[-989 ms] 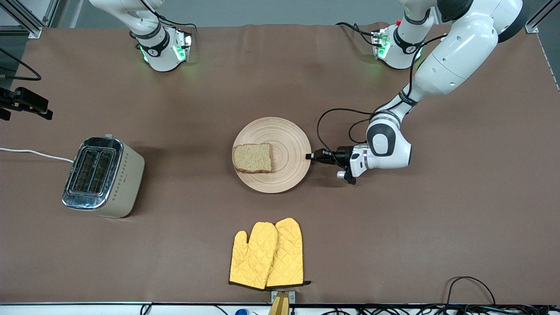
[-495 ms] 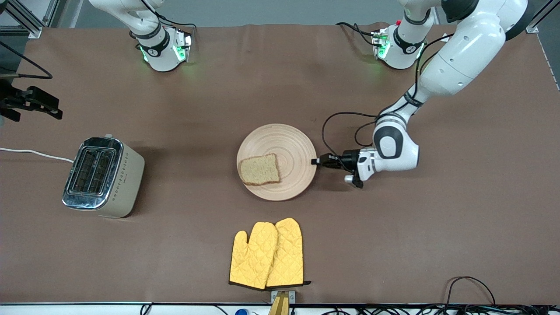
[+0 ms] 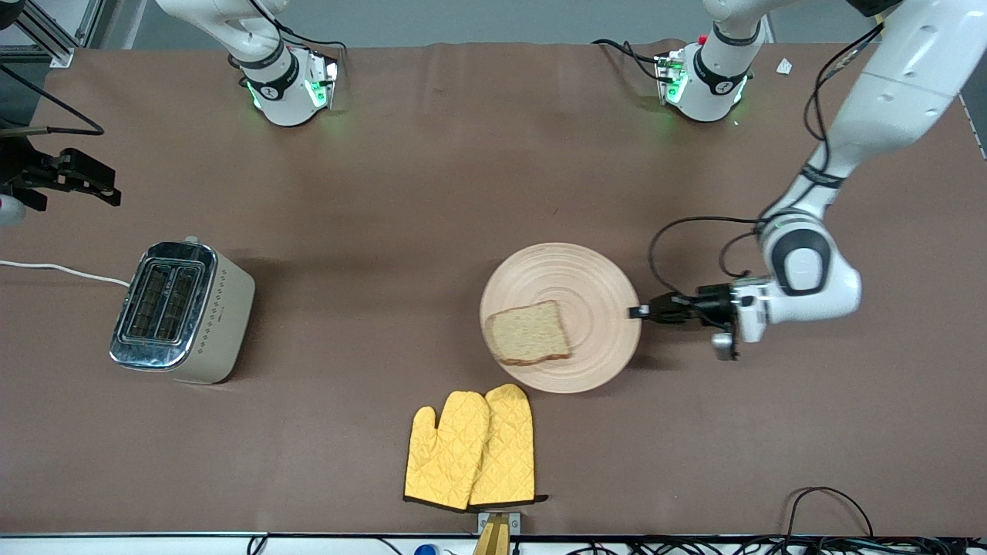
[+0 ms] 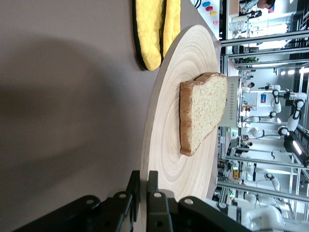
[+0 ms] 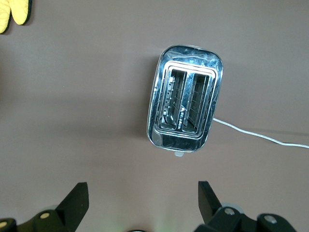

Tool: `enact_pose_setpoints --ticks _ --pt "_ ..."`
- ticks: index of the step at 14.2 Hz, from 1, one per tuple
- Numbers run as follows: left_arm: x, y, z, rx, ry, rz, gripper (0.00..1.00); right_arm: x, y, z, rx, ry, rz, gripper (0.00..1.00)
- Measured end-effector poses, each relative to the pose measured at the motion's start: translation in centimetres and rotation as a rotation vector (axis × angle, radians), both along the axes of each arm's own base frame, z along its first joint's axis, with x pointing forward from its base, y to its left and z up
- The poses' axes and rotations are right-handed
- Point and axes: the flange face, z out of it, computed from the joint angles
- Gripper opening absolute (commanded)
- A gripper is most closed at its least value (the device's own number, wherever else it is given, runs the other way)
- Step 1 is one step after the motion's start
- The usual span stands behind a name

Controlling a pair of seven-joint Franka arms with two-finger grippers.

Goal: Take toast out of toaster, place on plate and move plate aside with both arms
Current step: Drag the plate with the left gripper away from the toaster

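The round pale wooden plate (image 3: 594, 285) is near the table's middle, with the toast (image 3: 530, 333) lying on its half toward the right arm's end. My left gripper (image 3: 638, 312) is shut on the plate's rim at the edge toward the left arm's end. In the left wrist view the two fingers pinch the rim of the plate (image 4: 174, 159) at the gripper (image 4: 145, 181), and the toast (image 4: 203, 113) lies flat. My right gripper (image 3: 100, 185) hangs open and empty in the air above the toaster (image 3: 181, 312). Its fingers (image 5: 77, 200) stand wide apart in the right wrist view.
The steel-topped toaster (image 5: 186, 111) stands at the right arm's end with empty slots and a white cord. A pair of yellow oven mitts (image 3: 470, 451) lies nearer to the front camera than the plate, close to its rim, and shows in the left wrist view (image 4: 154, 29).
My left gripper has pulled the plate with the toast toward the left arm's end and nearer to the front camera. The toast turned slightly. My right gripper shifted a little.
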Motion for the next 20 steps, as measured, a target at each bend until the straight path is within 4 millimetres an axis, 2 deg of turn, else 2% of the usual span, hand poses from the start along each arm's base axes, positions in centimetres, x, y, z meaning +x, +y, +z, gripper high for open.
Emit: enact_pose_setpoints --ticks 3,6,9,11,15,20 --pt "0.9 8.2 1.8 0.016 0.004 0.014 0.0 0.0 -0.3 0.0 0.0 0.001 -0.006 1.0" --pt "1.4 14.9 2.9 0.037 -0.015 0.035 0.0 -0.1 -1.2 0.0 -0.001 0.007 -0.023 1.0" --pt "1.6 20.4 2.5 0.068 -0.03 0.077 0.0 -0.3 -3.9 -0.2 -0.001 0.016 -0.072 1.0" --pt "1.1 23.5 1.1 0.075 -0.015 0.112 0.0 -0.4 -4.8 -0.2 0.0 0.017 -0.087 1.0" --pt "-0.1 27.4 -1.1 0.103 0.013 0.114 0.0 -0.4 -4.5 -0.2 0.0 0.018 -0.082 1.0" --pt "-1.5 28.7 -3.9 0.085 0.006 0.088 0.0 -0.3 -3.5 -0.1 0.001 0.015 -0.063 1.0"
